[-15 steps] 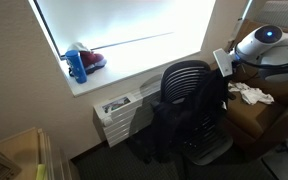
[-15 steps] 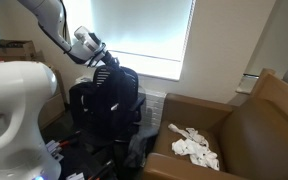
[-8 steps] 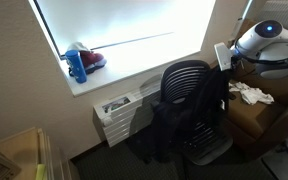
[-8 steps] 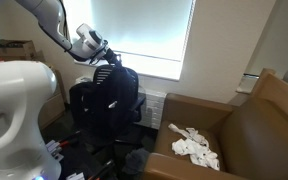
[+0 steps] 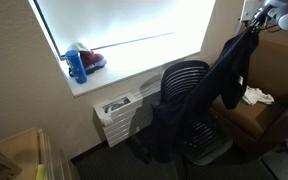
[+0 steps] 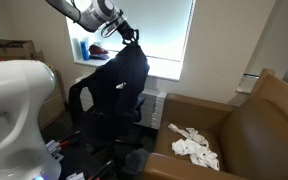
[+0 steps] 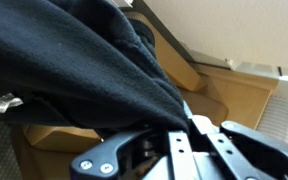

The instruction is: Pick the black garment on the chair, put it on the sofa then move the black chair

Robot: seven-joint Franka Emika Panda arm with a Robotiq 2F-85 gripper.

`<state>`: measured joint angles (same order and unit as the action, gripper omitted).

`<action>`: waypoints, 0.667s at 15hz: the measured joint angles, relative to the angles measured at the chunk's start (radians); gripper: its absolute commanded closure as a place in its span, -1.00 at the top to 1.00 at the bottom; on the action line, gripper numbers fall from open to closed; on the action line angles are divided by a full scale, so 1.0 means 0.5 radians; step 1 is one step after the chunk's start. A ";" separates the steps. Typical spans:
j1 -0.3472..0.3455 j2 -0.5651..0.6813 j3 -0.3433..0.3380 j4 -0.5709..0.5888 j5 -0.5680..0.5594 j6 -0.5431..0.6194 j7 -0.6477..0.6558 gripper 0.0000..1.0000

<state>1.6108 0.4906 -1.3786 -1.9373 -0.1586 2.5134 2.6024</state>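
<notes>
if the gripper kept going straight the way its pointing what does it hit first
The black garment: the gripper is shut on it, and the cloth fills the line ahead in the wrist view. Behind the cloth the brown sofa looks next in line, though how far off it lies is unclear.

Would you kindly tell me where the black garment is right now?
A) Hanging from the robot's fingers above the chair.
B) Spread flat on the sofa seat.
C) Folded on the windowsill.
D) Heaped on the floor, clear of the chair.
A: the black garment hangs pinched in the shut fingers, draping down to the chair, while the sofa seat shows only small white cloths.
</notes>
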 measured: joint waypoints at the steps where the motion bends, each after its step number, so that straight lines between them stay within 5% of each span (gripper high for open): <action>1: 0.038 -0.061 -0.088 0.001 -0.031 0.018 -0.077 -0.97; 5: 0.165 -0.223 -0.446 0.018 -0.027 -0.108 0.014 -0.87; 10: 0.181 -0.210 -0.466 0.005 0.053 -0.100 0.007 -0.97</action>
<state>1.7012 0.3856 -1.6117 -1.9350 -0.1320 2.4633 2.6057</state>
